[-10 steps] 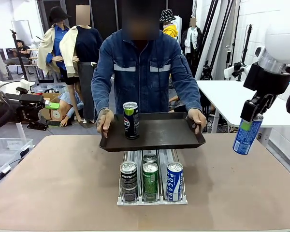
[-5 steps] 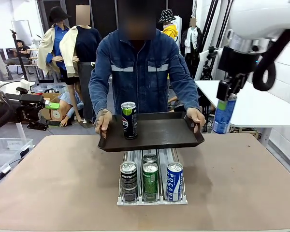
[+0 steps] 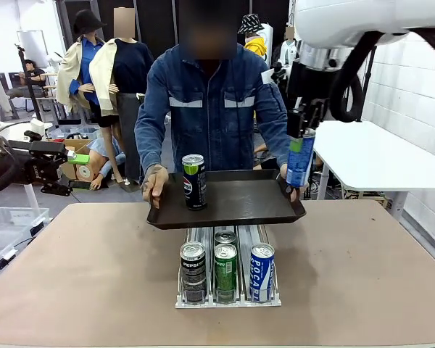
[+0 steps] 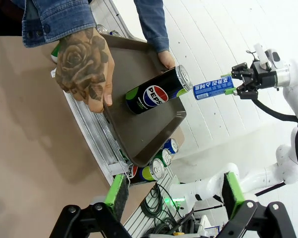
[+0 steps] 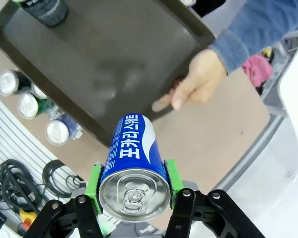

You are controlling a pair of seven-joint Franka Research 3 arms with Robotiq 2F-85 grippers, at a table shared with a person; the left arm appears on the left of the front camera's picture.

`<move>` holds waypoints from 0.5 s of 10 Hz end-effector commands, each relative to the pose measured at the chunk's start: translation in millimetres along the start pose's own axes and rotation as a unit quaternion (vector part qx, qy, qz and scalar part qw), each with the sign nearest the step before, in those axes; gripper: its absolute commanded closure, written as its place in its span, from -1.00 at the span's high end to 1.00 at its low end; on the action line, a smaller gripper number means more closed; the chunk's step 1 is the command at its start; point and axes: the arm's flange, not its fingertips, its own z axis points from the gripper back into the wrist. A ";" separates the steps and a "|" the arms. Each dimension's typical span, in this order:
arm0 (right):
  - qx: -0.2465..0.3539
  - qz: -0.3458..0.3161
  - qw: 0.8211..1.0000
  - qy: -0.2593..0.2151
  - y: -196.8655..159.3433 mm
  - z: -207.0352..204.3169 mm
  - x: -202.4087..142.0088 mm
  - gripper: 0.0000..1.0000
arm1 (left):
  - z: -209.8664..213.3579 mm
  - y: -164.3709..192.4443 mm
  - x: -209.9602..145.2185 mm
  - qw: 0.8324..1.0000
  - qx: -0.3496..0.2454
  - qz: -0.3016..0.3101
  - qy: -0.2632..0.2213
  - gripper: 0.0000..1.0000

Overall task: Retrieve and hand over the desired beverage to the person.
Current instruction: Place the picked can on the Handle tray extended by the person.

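**Blue can held above the tray's corner**

The right gripper (image 3: 302, 138) is clamped on a blue can (image 3: 300, 158), its green pads pressed flat against the smooth metal sides, the can hanging upright with its silver lid and pull tab toward the wrist (image 5: 134, 191). Just below and to the side of it lies the right-hand near corner of a dark, matte, shallow tray (image 3: 239, 199) with a raised lip, held level by the person (image 3: 214, 109) in a denim jacket, one hand (image 3: 156, 185) on each short side. The other hand (image 5: 193, 84) is just beside the can. A black can (image 3: 194, 181) stands upright on the tray, well apart from the gripper.

Under the tray a clear rack (image 3: 228, 299) with ridged lanes holds more cans on the tan, dull tabletop (image 3: 87, 268), bare on both sides. A white table (image 3: 370, 156) stands just behind the gripper.

The left gripper (image 4: 174, 196) hangs spread wide with nothing between its fingers, well apart from the tray.
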 end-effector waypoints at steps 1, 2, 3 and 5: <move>-0.007 -0.008 1.000 0.010 3.0 0.4 31.2 -1.00 | 0.6 -1.5 0.2 1.000 -0.006 0.000 -0.008 1.00; -0.009 -0.016 1.000 0.007 7.3 -5.4 42.0 -1.00 | 0.6 -1.5 0.2 1.000 -0.006 0.000 -0.008 1.00; -0.009 -0.020 1.000 0.002 10.8 -12.5 52.8 -1.00 | 0.6 -1.5 0.2 1.000 -0.006 0.000 -0.008 1.00; -0.001 -0.010 1.000 0.005 15.1 -25.8 72.6 -1.00 | 0.6 -1.5 0.2 1.000 -0.006 0.000 -0.008 1.00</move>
